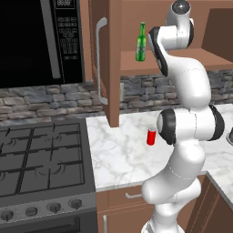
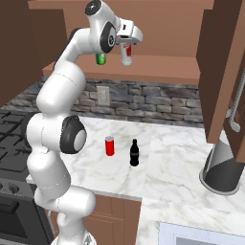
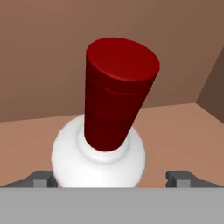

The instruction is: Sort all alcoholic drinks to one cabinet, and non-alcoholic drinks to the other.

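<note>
Cabinet shelf (image 2: 158, 67): white bottle (image 2: 127, 55) upright, green bottle (image 1: 141, 43) beside it. Gripper (image 2: 128, 42) over the white bottle, fingers (image 3: 41, 178) spread wide, apparently clear of it. Counter (image 2: 177, 148): can (image 2: 109, 146), black bottle (image 2: 134, 153).

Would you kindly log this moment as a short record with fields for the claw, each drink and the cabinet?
claw: open, fingers either side of the white bottle
white bottle: upright on cabinet shelf
green bottle: upright on same shelf
cabinet: door open
red can: on counter
black bottle: on counter, beside can
</note>
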Robot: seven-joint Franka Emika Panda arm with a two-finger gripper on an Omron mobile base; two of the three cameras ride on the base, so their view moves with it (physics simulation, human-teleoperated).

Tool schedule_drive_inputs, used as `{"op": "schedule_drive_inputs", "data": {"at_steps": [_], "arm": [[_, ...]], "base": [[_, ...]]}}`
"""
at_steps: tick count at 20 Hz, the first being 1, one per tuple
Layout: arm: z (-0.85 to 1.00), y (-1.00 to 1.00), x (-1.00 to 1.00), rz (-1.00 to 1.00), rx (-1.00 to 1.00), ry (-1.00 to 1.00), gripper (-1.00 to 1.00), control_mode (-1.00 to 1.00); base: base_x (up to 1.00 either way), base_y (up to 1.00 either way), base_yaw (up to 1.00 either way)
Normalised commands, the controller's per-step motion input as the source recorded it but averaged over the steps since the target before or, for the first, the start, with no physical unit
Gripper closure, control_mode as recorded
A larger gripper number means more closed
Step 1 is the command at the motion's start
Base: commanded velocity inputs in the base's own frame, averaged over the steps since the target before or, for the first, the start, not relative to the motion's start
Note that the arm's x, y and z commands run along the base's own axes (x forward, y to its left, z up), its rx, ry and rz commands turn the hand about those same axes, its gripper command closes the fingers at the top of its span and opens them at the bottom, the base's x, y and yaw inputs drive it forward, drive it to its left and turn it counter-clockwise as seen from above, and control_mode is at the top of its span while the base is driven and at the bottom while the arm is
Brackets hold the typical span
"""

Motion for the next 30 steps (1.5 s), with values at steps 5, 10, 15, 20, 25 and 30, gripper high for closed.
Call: {"op": "schedule_drive_inputs", "data": {"at_steps": [5,10,15,20,25,30], "arm": [[-0.03,-0.01,0.00,0.00,0.00,-0.03,-1.00,-1.00],[0.00,0.00,0.00,0.00,0.00,-0.05,-1.00,-1.00],[0.00,0.00,-0.01,0.00,0.00,-0.05,-1.00,-1.00],[-0.01,0.00,-0.45,0.00,0.00,-0.01,-1.00,-1.00],[-0.34,0.20,-0.99,0.00,0.00,0.00,-1.00,-1.00],[-0.56,0.43,-1.00,0.00,0.00,0.00,-1.00,-1.00]], "base": [[0.00,0.00,0.00],[0.00,0.00,0.00],[0.00,0.00,0.00],[0.00,0.00,0.00],[0.00,0.00,0.00],[0.00,0.00,0.00]]}}
